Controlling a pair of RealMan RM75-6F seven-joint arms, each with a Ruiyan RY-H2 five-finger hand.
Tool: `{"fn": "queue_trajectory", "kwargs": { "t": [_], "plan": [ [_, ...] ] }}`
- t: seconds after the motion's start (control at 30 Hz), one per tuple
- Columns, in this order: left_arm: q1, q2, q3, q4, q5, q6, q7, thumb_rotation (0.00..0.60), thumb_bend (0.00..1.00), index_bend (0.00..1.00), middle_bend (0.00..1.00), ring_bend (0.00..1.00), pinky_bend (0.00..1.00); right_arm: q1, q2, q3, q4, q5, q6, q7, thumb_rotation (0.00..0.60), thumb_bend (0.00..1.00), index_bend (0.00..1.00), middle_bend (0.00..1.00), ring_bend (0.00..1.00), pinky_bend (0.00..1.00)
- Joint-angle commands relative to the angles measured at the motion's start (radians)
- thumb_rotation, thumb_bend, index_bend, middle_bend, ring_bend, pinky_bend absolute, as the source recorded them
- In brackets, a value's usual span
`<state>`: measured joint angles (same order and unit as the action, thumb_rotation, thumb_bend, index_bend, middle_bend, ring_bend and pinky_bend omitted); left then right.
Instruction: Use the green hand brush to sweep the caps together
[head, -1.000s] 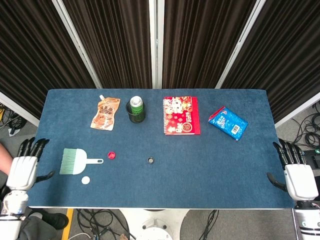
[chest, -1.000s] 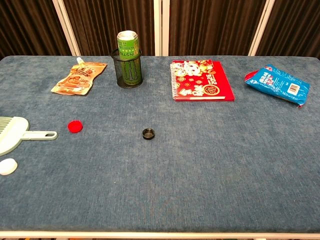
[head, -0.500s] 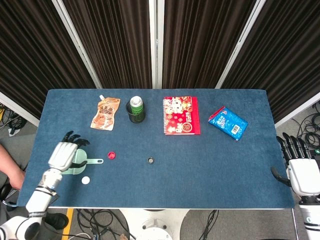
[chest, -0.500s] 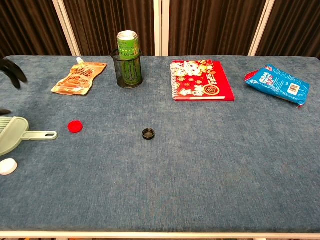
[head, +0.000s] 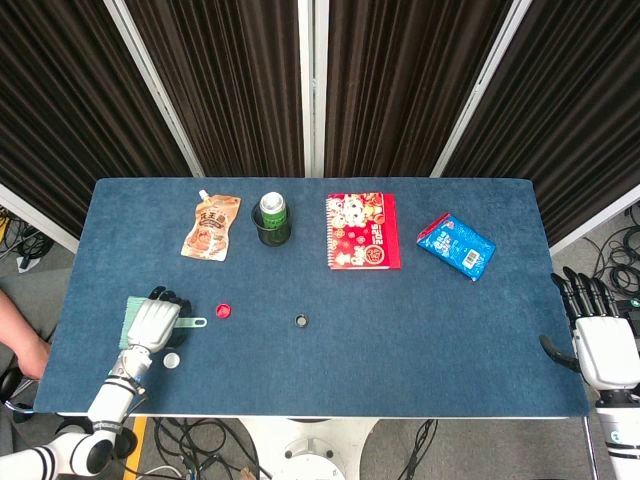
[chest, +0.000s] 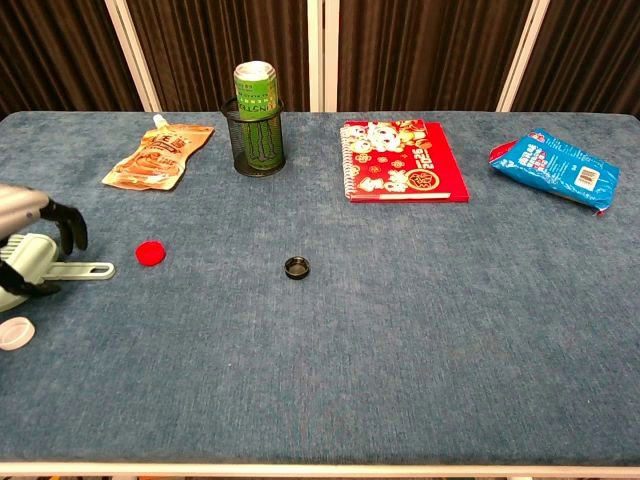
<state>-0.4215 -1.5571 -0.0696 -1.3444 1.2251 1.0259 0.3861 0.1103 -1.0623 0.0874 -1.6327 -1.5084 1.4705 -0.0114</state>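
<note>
Blue felt-covered table (head: 420, 330): the task items were recorded at its left end. The pale green plastic hand brush (head: 135, 322) was found lying flat near the left edge, handle (chest: 85, 270) pointed inward. The left hand (head: 153, 322) was seen laid over the brush body, fingers curled down around it; whether a firm grip was taken could not be told. A red bottle cap (head: 224, 311) was noted just beyond the handle tip, a white cap (head: 172, 360) beside the brush toward the front edge, and a black cap (head: 301, 321) near the table's middle, well apart. The right hand (head: 600, 340) was recorded off the right edge, fingers spread, nothing held.
</note>
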Motion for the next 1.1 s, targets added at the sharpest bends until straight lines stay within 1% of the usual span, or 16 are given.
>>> {"fn": "queue_trajectory", "kwargs": {
  "t": [0.03, 0.27, 0.37, 0.5, 1.0, 1.1],
  "plan": [
    [-0.003, -0.017, 0.004, 0.019, -0.014, 0.003, 0.019, 0.6, 0.24, 0.41, 0.41, 0.24, 0.16, -0.003, -0.001, -0.002, 0.001, 0.001, 0.002, 0.002, 0.6, 0.15, 0.0, 0.0, 0.0, 0.0],
    [-0.008, -0.036, 0.007, 0.047, -0.028, 0.01, 0.053, 0.6, 0.25, 0.41, 0.44, 0.27, 0.16, -0.01, 0.001, -0.003, 0.001, 0.005, 0.01, 0.005, 0.6, 0.15, 0.0, 0.0, 0.0, 0.0],
    [-0.008, -0.044, 0.013, 0.061, -0.015, 0.031, 0.074, 0.6, 0.27, 0.43, 0.47, 0.29, 0.17, -0.011, 0.0, -0.004, 0.002, 0.008, 0.009, 0.007, 0.6, 0.14, 0.0, 0.0, 0.0, 0.0],
    [-0.012, -0.052, 0.024, 0.076, 0.004, 0.049, 0.114, 0.6, 0.28, 0.43, 0.47, 0.29, 0.17, -0.008, -0.001, -0.003, 0.005, 0.011, 0.003, 0.01, 0.6, 0.14, 0.0, 0.0, 0.0, 0.0],
    [-0.036, -0.07, 0.044, 0.11, 0.007, 0.023, 0.199, 0.6, 0.28, 0.43, 0.47, 0.29, 0.18, -0.013, -0.004, -0.007, 0.016, 0.02, -0.002, 0.027, 0.6, 0.14, 0.0, 0.0, 0.0, 0.0],
    [-0.036, -0.073, 0.049, 0.114, 0.009, 0.02, 0.2, 0.6, 0.28, 0.46, 0.49, 0.3, 0.21, -0.014, -0.003, -0.008, 0.015, 0.02, -0.002, 0.028, 0.6, 0.14, 0.0, 0.0, 0.0, 0.0]
  ]
}}
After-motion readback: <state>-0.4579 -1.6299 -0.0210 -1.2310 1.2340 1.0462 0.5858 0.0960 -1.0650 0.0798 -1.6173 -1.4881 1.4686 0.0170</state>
